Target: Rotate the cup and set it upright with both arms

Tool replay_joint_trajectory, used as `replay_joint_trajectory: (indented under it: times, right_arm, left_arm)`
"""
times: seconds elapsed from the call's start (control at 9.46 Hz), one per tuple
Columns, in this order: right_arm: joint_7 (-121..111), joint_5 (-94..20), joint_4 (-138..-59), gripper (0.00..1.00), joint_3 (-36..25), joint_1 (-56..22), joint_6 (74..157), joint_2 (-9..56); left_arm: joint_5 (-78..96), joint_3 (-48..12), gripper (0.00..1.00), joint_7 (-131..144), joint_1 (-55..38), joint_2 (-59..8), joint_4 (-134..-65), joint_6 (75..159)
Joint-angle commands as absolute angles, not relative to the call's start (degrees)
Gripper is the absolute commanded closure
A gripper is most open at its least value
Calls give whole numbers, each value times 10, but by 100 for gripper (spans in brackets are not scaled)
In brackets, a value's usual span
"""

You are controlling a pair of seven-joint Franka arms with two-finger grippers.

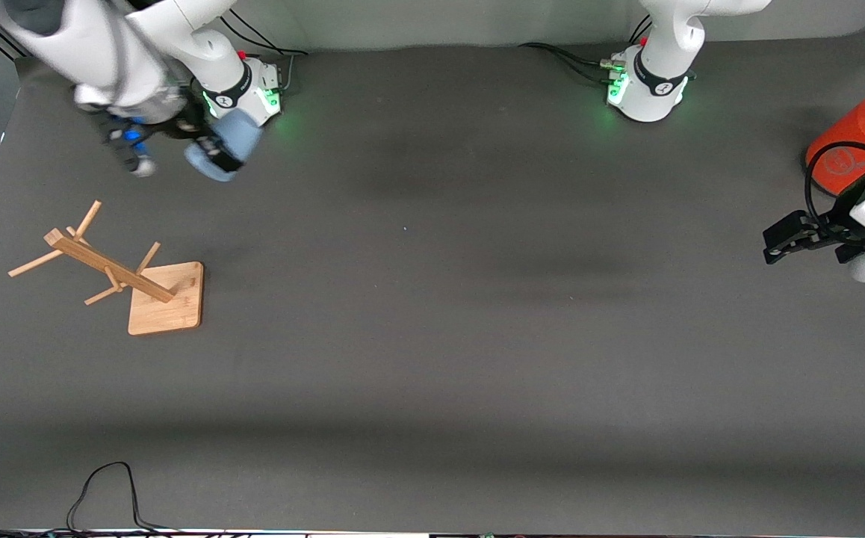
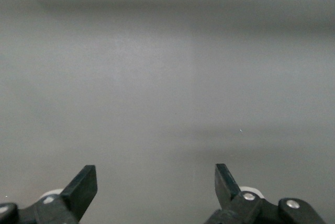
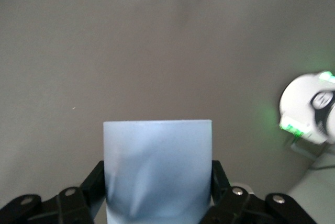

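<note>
Grey cloth is covering the table (image 1: 432, 336), where two white arms are working from bases along one edge. At the left arm's end, an orange-red cylinder (image 1: 847, 146) is standing beside the left gripper (image 1: 774, 245), which is waiting high over the cloth with its fingers (image 2: 84, 185) spread wide and holding nothing. A wooden rack (image 1: 115, 273) is standing upright at the right arm's end. Above the table near its own base, the right gripper (image 1: 212, 158) is carrying the cup (image 1: 222, 148), a pale-blue tumbler tilted in the air, fingers (image 3: 97, 182) clenching its wall from both sides. It looks light, stiff and smooth; a mid-wall grip seems safest against slipping.
</note>
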State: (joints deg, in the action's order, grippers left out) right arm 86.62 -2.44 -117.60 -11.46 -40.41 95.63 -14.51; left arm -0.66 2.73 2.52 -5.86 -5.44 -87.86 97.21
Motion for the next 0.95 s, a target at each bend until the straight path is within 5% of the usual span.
replay_joint_trajectory:
  times: [0.0, 0.53, 0.85]
  right_arm:
    - [1031, -33, -1058, 55, -121, -496, 973, -2]
    - [1286, -82, -786, 55, -121, -586, 999, 305]
    - [1395, -74, -737, 55, -122, -626, 1072, 422]
  left_arm:
    - [-6, 29, 0, 17, -60, -62, -866, 961]
    - [-6, 31, 0, 17, -57, -93, -866, 969]
    - [-6, 31, 0, 17, -53, -113, -864, 971]
